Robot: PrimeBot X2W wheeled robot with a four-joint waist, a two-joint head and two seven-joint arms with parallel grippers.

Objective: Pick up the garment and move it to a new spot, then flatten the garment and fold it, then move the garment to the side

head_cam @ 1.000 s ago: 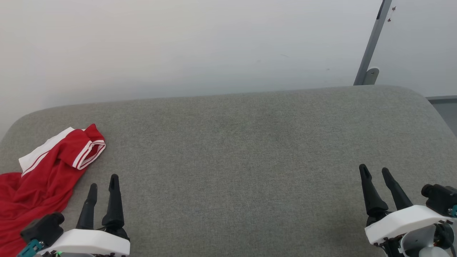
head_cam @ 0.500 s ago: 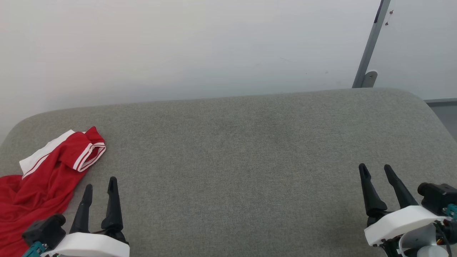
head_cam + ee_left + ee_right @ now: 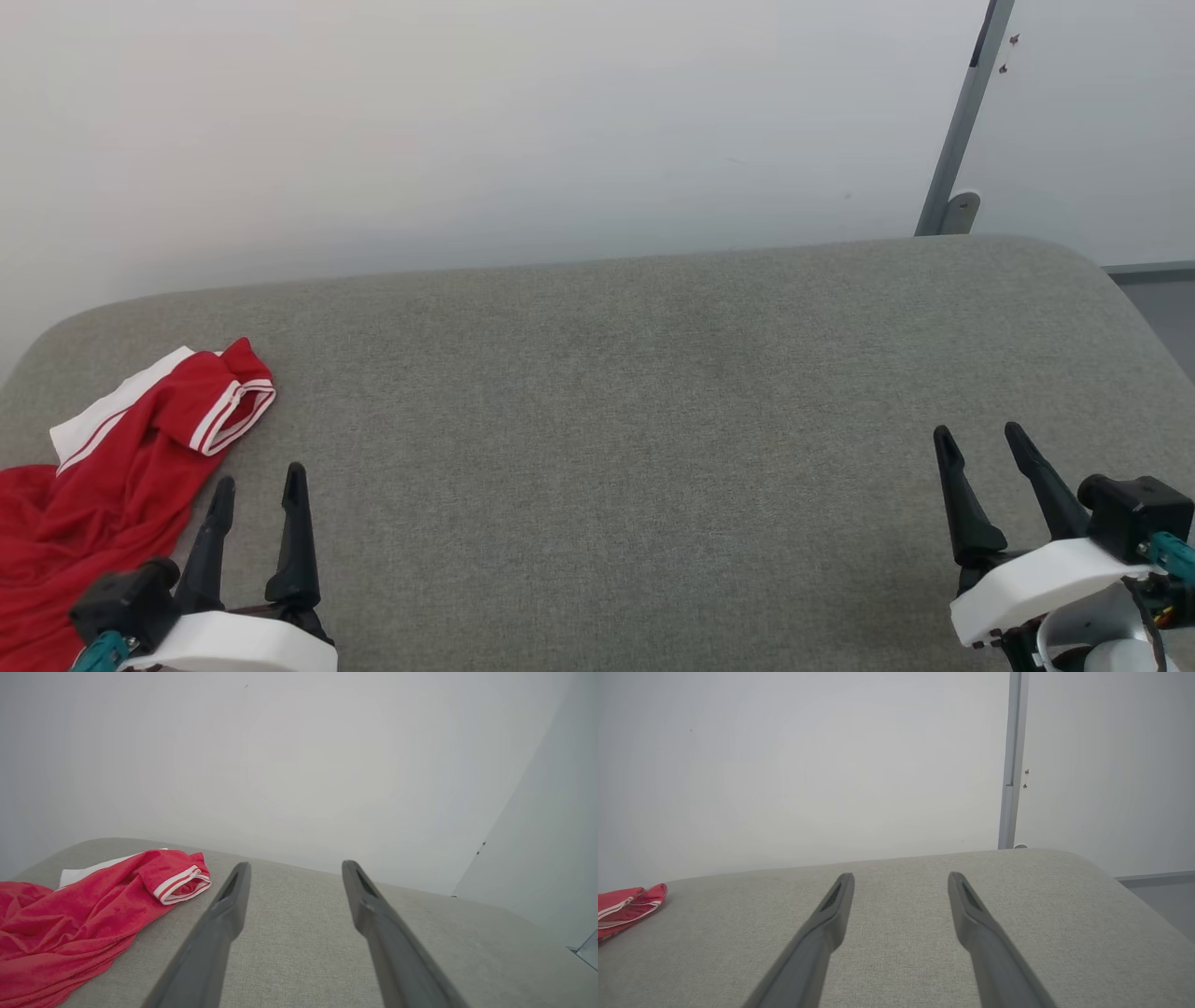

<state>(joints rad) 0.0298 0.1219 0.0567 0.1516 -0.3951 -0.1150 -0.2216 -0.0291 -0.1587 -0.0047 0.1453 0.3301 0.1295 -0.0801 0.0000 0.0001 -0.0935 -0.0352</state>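
Note:
The garment, a red shirt with a white patch and red-and-white striped sleeve trim, lies crumpled at the far left of the grey padded surface, running off the left edge of the head view. It also lies at the left in the left wrist view, and a corner of the garment shows in the right wrist view. My left gripper stands open just right of the garment, not touching it. My right gripper is open at the lower right, far from the garment, with nothing between its fingers.
A pale wall rises behind the grey surface. A grey metal post with a bracket stands behind the rear right corner. The surface's rounded right edge drops to a grey floor.
The whole head view has shifted slightly, so the camera moved. Both grippers sit about where they were in the picture and stay open. The garment lies as before.

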